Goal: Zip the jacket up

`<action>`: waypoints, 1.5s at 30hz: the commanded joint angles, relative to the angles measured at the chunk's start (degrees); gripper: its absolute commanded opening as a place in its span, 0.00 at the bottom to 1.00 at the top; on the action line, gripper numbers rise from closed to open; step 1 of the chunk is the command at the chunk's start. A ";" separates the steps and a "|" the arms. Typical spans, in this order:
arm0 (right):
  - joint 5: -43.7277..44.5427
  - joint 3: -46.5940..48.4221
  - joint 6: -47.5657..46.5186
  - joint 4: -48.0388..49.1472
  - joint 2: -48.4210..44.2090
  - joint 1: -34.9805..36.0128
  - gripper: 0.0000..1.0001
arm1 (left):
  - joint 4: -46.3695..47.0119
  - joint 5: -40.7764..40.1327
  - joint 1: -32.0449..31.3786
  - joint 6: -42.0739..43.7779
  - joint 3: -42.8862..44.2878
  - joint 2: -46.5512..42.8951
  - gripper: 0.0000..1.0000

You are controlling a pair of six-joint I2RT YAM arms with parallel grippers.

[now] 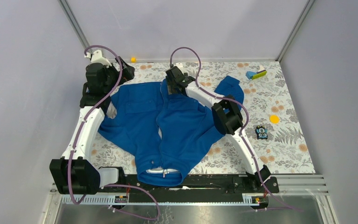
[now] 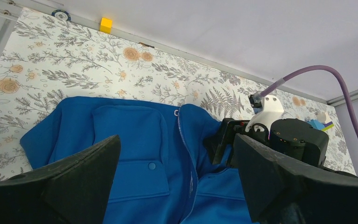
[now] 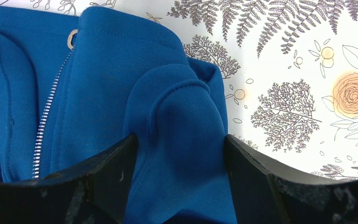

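Well, the jacket (image 1: 168,126) lies spread on the flowered table (image 1: 284,140), looking soft and floppy (it'll bunch, not slide), best held at the hem (image 3: 121,16) by the zipper (image 3: 51,98), where the right gripper (image 3: 179,140) straddles a fold (image 3: 182,107), pinched or not I can't tell, the left gripper (image 2: 176,138) gaping wide

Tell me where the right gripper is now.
Top view: the right gripper sits at the far edge of the jacket, near its middle. Its wrist view shows a fold between the fingers, beside the zipper.
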 commanded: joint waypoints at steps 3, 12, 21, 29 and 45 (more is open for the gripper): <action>0.71 2.15 0.52 -1.05 -1.52 0.26 0.73 | 3.56 2.24 0.28 -0.99 0.11 -0.07 0.99; 5.89 4.24 -0.87 -1.22 -6.09 2.18 0.91 | 3.59 3.13 0.27 -1.43 0.09 0.32 0.99; 3.73 14.39 0.30 -1.38 0.95 2.33 0.96 | 3.68 4.29 0.28 -2.05 0.12 0.93 0.99; 3.34 17.59 -1.21 1.56 6.37 2.36 0.89 | 3.82 5.56 0.27 -2.73 0.03 1.57 0.99; -2.45 16.50 -7.58 4.06 8.67 1.73 0.25 | 4.42 9.54 0.27 -4.44 0.13 5.03 0.99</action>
